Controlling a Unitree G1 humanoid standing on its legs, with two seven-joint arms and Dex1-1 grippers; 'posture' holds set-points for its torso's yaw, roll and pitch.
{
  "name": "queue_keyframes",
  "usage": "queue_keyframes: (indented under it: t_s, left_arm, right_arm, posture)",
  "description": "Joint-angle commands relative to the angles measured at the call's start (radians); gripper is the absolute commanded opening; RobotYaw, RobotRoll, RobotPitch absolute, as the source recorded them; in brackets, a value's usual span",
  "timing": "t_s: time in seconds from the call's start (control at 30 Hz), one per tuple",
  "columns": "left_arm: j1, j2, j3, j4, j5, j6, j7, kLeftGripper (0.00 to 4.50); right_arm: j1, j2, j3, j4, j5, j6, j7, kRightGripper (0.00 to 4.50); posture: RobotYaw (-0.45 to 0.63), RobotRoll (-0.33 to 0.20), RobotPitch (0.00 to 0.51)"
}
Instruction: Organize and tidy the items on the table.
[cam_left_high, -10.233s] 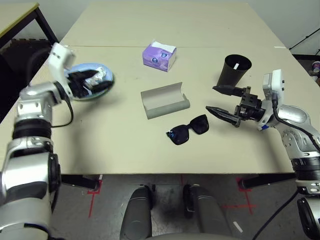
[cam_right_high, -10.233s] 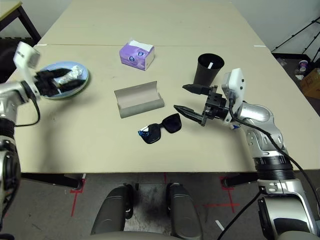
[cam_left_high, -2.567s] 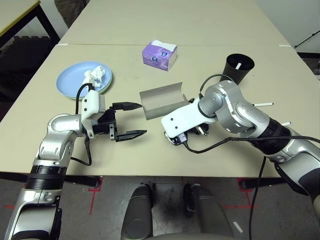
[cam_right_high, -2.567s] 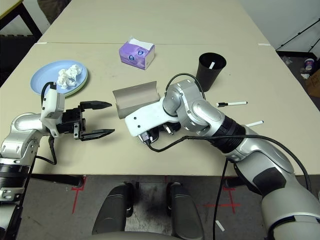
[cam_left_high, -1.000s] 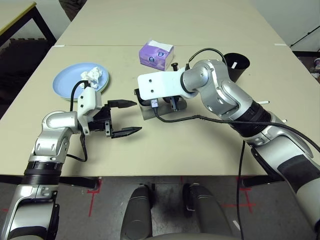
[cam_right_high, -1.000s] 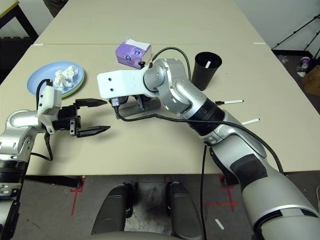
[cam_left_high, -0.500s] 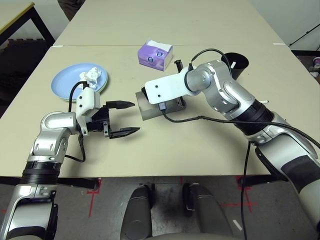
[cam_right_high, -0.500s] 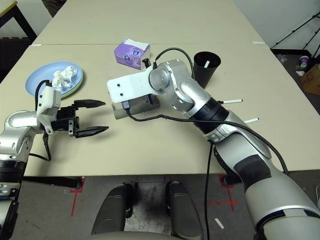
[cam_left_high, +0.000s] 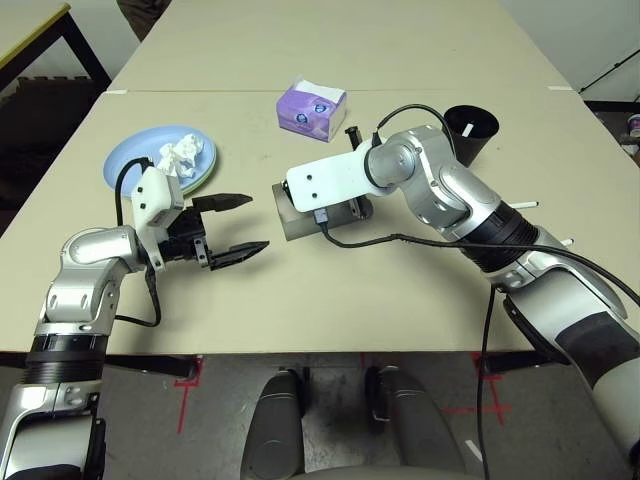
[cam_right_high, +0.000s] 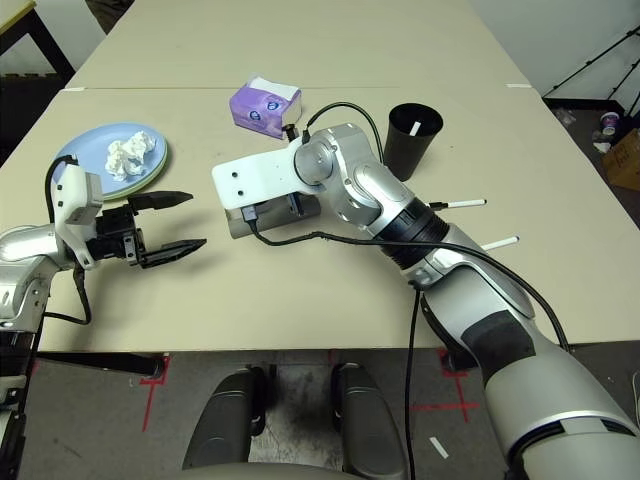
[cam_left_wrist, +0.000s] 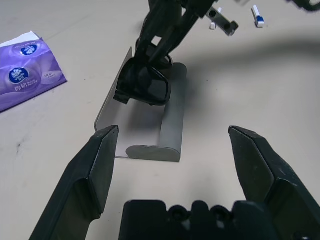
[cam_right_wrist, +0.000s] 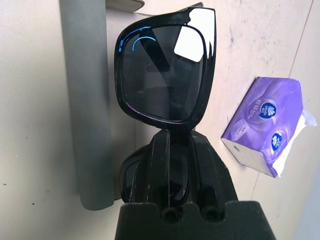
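Sunglasses (cam_right_wrist: 165, 70), pinched in the right claw (cam_right_wrist: 170, 150), have come up from the table over the open case (cam_left_wrist: 150, 115) at desk centre, nearly stowed, while the left claw (cam_left_high: 228, 225) waits spread apart.

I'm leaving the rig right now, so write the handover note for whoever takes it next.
Right gripper: shut on the black sunglasses, held over the open grey oblong glasses case at mid-table.
Left gripper: open, holding nothing, beside the case.
Done: crumpled white tissue lies on the light blue round plate, which sits on a pale green one; one thin white pen stands in the black cup.
Left: set the sunglasses in the case, close it, then gather the two thin white pens lying on the matte beige table.
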Motion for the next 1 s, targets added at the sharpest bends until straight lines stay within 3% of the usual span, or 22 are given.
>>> queue_keyframes:
  t_s: [0.03,0.63,1.0]
  left_arm:
    - [0.024,0.009,0.014,-0.048,-0.018,0.024,0.016,4.5]
    - [-0.004,0.011,0.003,-0.058,-0.026,0.054,0.026,4.5]
    - [-0.006,0.014,0.004,-0.063,-0.025,0.059,0.028,4.5]
  right_arm:
    - [0.012,0.012,0.023,0.007,-0.019,-0.011,-0.008,0.38]
    - [0.077,0.044,0.047,-0.001,-0.092,-0.003,-0.057,0.38]
    - [0.041,0.055,0.032,0.081,-0.102,-0.041,-0.099,0.38]
  posture:
    - [0.03,0.0,0.157]
    - [0.01,0.0,0.155]
    - [0.01,0.0,0.154]
